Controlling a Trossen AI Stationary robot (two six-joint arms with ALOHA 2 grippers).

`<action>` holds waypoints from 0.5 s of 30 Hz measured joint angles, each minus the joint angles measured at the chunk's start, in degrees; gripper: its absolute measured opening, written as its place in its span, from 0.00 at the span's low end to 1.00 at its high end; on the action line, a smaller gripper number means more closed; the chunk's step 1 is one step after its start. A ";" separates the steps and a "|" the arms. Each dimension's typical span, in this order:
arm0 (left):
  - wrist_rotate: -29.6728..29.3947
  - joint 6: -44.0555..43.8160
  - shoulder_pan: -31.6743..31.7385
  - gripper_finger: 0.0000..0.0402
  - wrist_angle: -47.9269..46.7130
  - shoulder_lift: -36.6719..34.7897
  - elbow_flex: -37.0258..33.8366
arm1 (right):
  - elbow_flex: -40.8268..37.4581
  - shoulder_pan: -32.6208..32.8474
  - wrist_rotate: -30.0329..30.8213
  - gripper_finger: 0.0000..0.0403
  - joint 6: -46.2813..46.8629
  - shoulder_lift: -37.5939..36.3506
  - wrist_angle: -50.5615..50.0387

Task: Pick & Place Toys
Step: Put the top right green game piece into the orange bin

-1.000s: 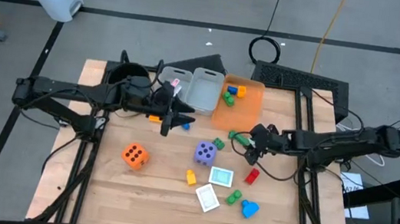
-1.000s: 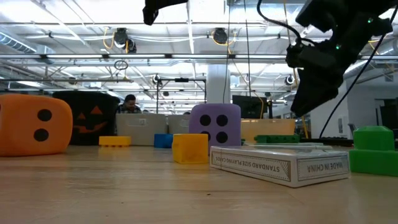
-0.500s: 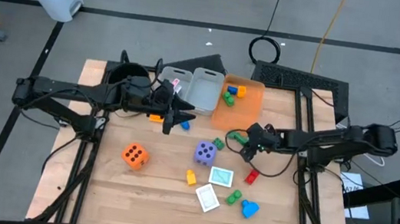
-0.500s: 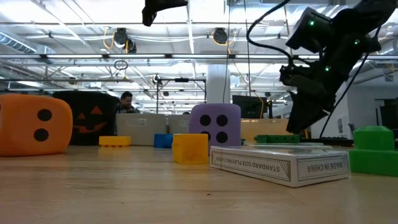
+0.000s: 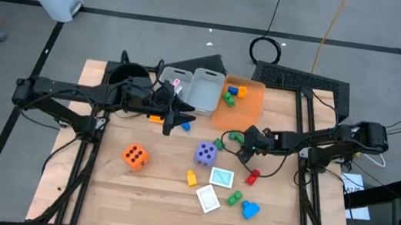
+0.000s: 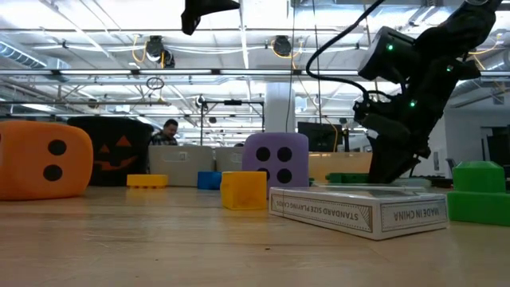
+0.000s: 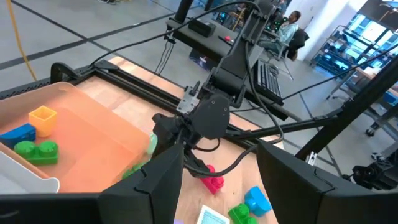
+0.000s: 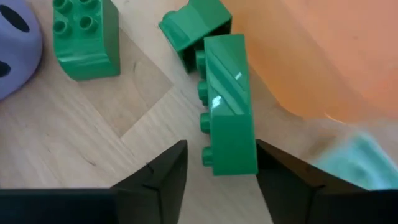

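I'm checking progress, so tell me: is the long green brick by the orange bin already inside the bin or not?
Out. The long green brick lies on its side on the wood beside the orange bin, its studs facing sideways, between the right tool's fingers.

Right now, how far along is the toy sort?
Done: a few blocks sit in the orange bin. In hand: the right tool straddles a long green block beside that bin, not yet lifted. The left tool waits near the grey bin. Left: both dice, cards, and several loose blocks.

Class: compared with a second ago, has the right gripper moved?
Yes. In the low view the right gripper has come down, to the long green brick.
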 joint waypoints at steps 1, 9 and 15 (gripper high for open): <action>0.00 0.00 0.00 0.53 -0.26 0.00 -0.01 | 0.00 0.00 0.00 0.38 0.11 0.00 0.11; 0.02 0.53 0.00 0.53 -0.66 0.00 -0.02 | 0.02 0.02 0.00 0.21 0.11 -0.11 0.63; 0.00 0.68 0.00 0.53 -0.67 0.00 -0.01 | 0.02 0.02 -1.82 0.21 0.21 -0.91 0.45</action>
